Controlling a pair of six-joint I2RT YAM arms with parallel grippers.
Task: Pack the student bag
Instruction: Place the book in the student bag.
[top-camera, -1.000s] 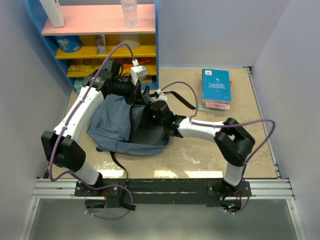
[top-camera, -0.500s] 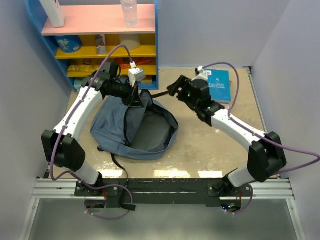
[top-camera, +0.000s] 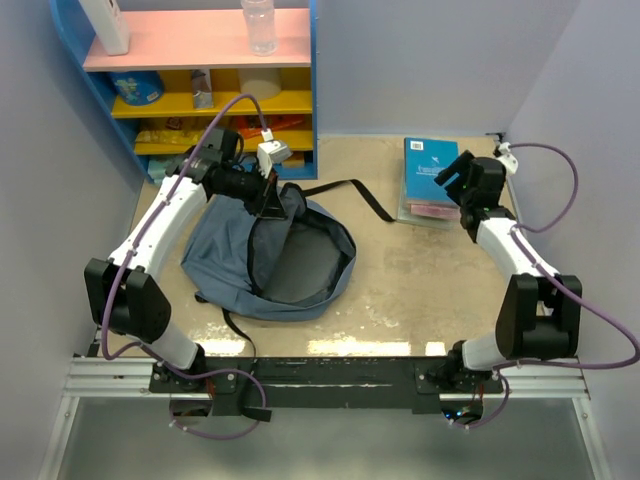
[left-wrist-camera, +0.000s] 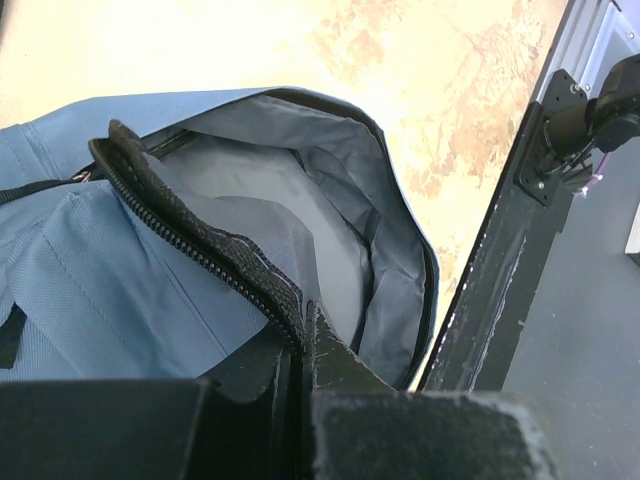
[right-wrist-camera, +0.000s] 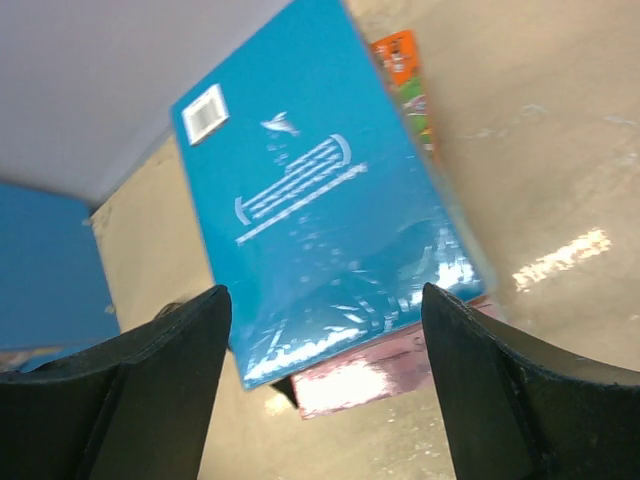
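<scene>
Blue student bag (top-camera: 225, 255), one, open, edge pinched by left pincer (left-wrist-camera: 300, 335). One blue book (top-camera: 432, 170) under wide right pincer (right-wrist-camera: 322, 295).

The right arm (top-camera: 510, 245) is pulled out of the student bag (top-camera: 225, 250). A second ago its gripper was sunk in the bag's open mouth. Half a second ago it was raised just right of the bag. Now it is swung well to the right of the bag. The right gripper (top-camera: 448, 178) is held over the blue book (top-camera: 431, 170), far right of the bag, jaws spread wide with nothing between them. The bag's mouth is uncovered, so the grey lining (top-camera: 300, 265) is seen as a full rounded opening. The black strap (top-camera: 355, 192) trailing from the bag's far right side is exposed on the table (top-camera: 400, 300).
</scene>
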